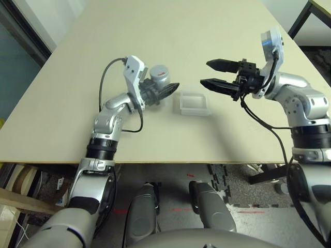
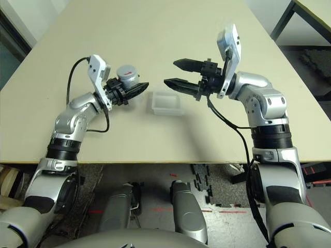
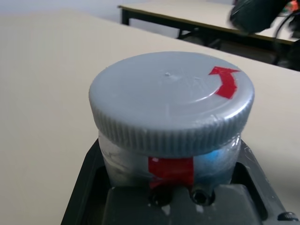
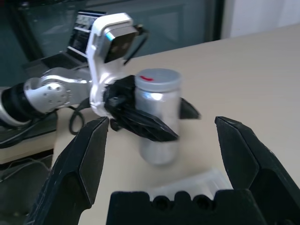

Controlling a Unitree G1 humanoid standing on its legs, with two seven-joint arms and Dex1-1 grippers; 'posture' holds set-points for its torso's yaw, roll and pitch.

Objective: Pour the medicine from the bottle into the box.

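Left gripper (image 1: 164,92) pinches capped bottle (image 4: 158,115) upright beside box (image 1: 194,103), right gripper (image 1: 217,75) spread; uncapping, pouring left.

bottle (image 4: 158,126) – glossy silvery body, red tape marks | cap (image 3: 171,101) – matt grey plastic, ribbed rim, red arrow sticker | box (image 1: 194,103) – clear smooth plastic | table (image 1: 207,31) – matt beige, smooth | left gripper (image 1: 168,91), right gripper (image 1: 213,74) – matt black fingers
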